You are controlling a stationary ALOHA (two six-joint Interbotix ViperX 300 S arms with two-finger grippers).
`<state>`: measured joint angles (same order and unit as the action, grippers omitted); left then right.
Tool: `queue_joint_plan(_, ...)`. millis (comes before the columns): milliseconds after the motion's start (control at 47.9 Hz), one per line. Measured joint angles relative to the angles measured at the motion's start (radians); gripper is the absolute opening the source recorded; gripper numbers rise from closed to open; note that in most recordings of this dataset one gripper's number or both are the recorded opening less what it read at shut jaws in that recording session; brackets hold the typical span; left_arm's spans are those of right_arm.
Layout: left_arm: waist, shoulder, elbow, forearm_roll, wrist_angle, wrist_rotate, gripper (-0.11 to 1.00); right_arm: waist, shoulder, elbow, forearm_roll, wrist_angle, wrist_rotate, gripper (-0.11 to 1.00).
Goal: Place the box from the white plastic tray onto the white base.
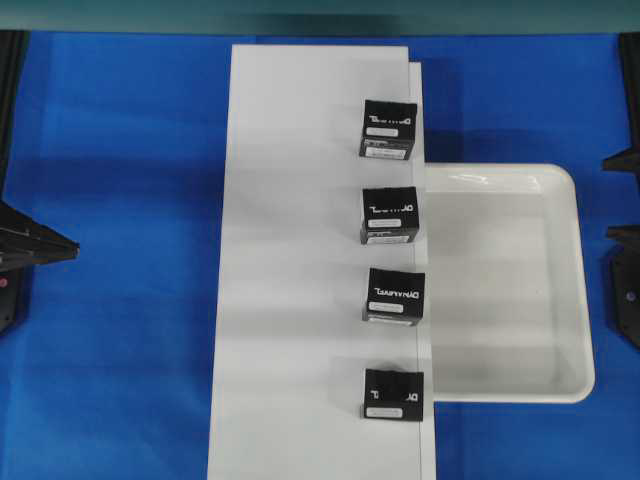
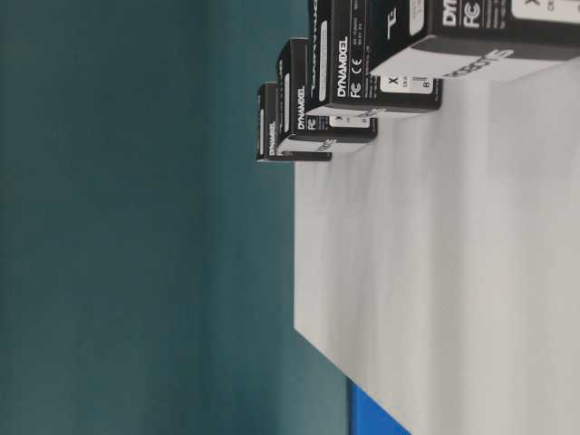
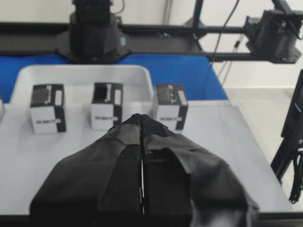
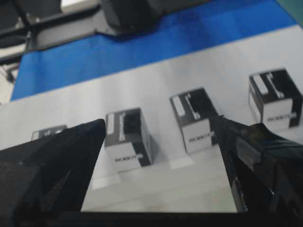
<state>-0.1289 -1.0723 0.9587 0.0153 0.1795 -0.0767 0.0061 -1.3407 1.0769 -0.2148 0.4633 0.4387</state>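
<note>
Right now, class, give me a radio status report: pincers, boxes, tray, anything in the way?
Left pincer shut, empty. Right pincer open, empty. Four boxes on base, tray holds none. Nothing in the way.

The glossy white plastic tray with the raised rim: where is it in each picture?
Overhead: the tray lies right of centre, beside the flat matte white board.
Table-level: not in it.
Left wrist: upper left, behind the small black cartons.
Right wrist: cannot tell.
Shared landmark: the row of cartons on the board.
</note>
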Motion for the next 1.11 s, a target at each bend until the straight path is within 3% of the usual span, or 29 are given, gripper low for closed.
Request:
queue_joint_plan(606, 0.012, 0.009, 0.002, 0.0, 0.002, -0.003, -0.06, -0.003, -0.052, 0.015, 0.0, 0.097, -0.005, 0.95)
queue_joint_plan(1107, 0.014, -0.011, 0.018, 0.0, 0.002, -0.015, -0.06, -0.003, -0.061, 0.023, 0.0, 0.077, -0.006, 0.95)
